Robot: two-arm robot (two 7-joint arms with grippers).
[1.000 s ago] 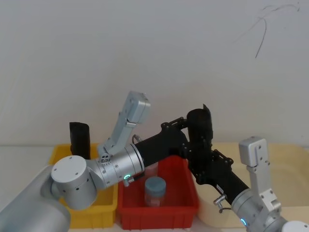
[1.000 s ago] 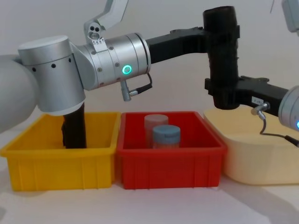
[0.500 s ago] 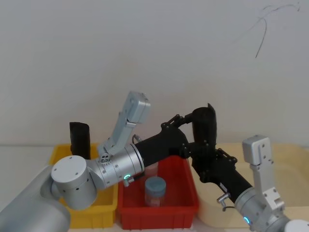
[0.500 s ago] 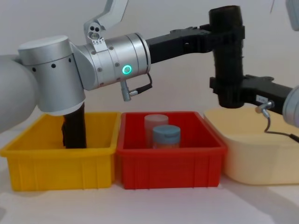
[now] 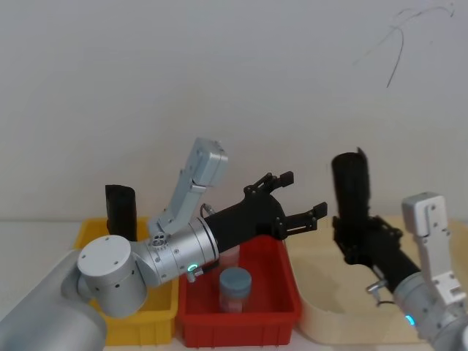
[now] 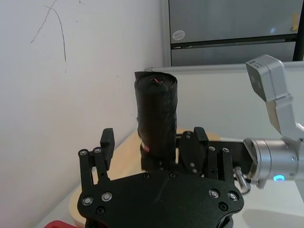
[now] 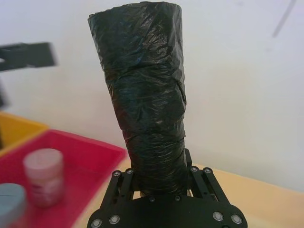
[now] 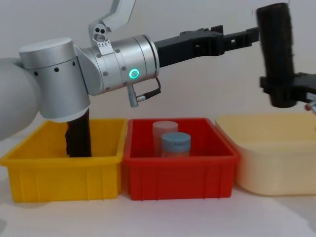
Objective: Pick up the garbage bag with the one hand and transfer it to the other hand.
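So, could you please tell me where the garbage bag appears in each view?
Head view: garbage bag upright, right of centre.
Chest view: garbage bag at upper right, near the edge.
Left wrist view: garbage bag central, beyond the open left gripper.
Right wrist view: garbage bag central, close up.
Shared landmark: the right gripper clamped on its lower end.

A yellow bin point(image 8: 59, 185) sits left on the worktop point(image 8: 148, 217), with a slim black roll point(image 8: 79, 140) upright inside. The red bin point(image 8: 180, 177) beside it holds a blue-lidded jar point(image 8: 176, 143), near, and a pink jar point(image 8: 164, 129), far. A cream tub point(image 8: 276, 170) sits right.
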